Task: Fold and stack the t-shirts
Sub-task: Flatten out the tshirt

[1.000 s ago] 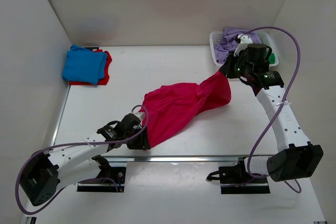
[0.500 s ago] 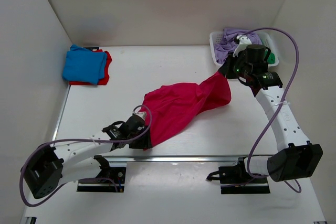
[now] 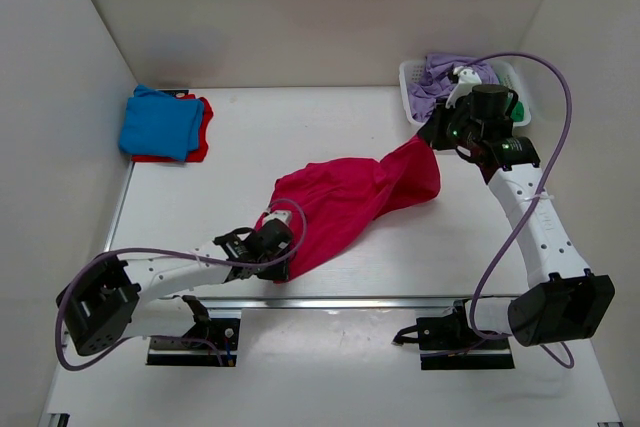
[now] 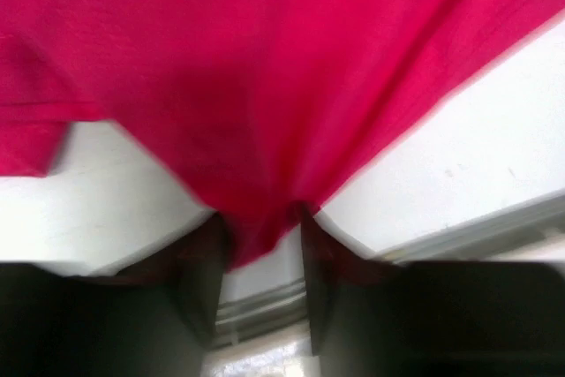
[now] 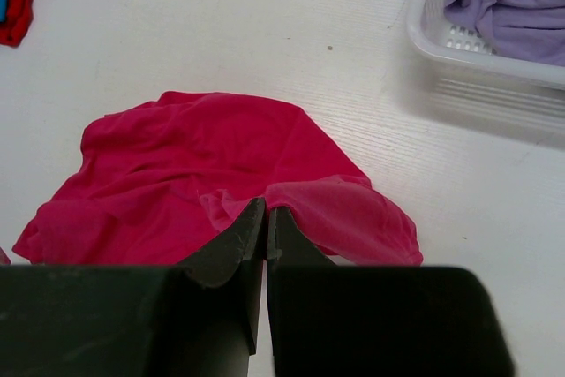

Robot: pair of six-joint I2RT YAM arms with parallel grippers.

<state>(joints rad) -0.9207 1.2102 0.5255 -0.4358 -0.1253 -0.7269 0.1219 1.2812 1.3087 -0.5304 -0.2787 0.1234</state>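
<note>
Between the left claw (image 3: 283, 247) and the right claw (image 3: 432, 135), the crimson-pink t-shirt (image 3: 350, 202) stretches as a rumpled, sagging band, its middle resting on the table (image 3: 300, 127). The left claw is closing on the near corner of the cloth, with a bunch of fabric gathered between its fingers in the left wrist view. The right claw has its fingers drawn almost together on a fold at the far end, and the shirt spreads out just beyond its tips. Well away to the far left of the left claw, a blue t-shirt (image 3: 160, 122) lies folded on top of a red t-shirt (image 3: 200, 137), so two pieces appear done and stacked. Just beside the right claw, on its far side, a lavender t-shirt (image 3: 445, 82) sits crumpled in the white basket (image 3: 410, 82), not yet taken out; whether more lies under it cannot be told. The task looks under halfway. The crimson-pink one is only held by its far end, with flattening, folding and stacking left to do, and then the basket's contents.
</note>
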